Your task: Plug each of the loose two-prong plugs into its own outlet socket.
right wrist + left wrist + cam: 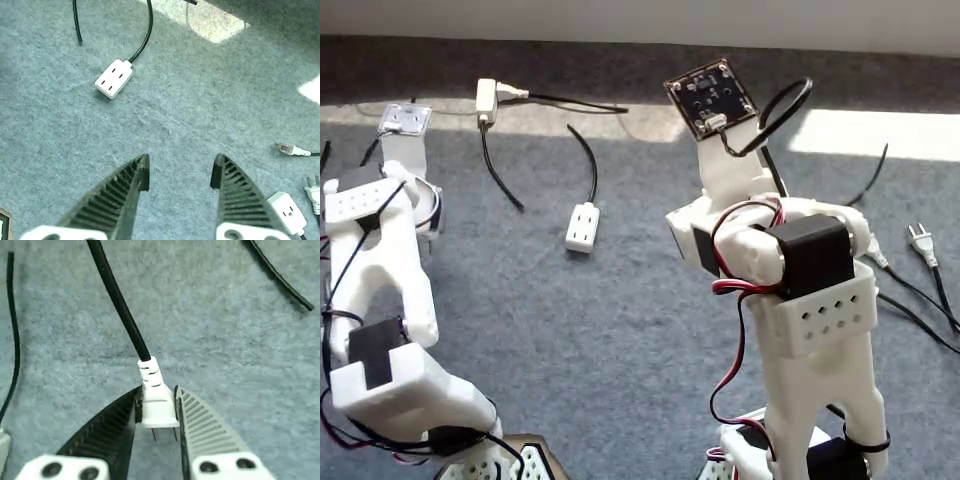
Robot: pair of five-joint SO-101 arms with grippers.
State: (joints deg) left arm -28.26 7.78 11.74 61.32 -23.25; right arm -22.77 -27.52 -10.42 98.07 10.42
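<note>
The left tool (157, 390) pinches a white plug (157, 409), prongs showing, cord (120, 305) attached; right tool (181, 160) gapes empty.

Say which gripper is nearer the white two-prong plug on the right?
Right. The right gripper hovers beside the white two-prong plug; the left gripper clamps another plug far off.

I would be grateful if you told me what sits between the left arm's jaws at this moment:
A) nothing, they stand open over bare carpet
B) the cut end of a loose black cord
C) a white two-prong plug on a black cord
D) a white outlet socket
C: in the left wrist view the left arm's jaws press on both sides of the white two-prong plug, with its black cord leading away across the carpet.
</note>
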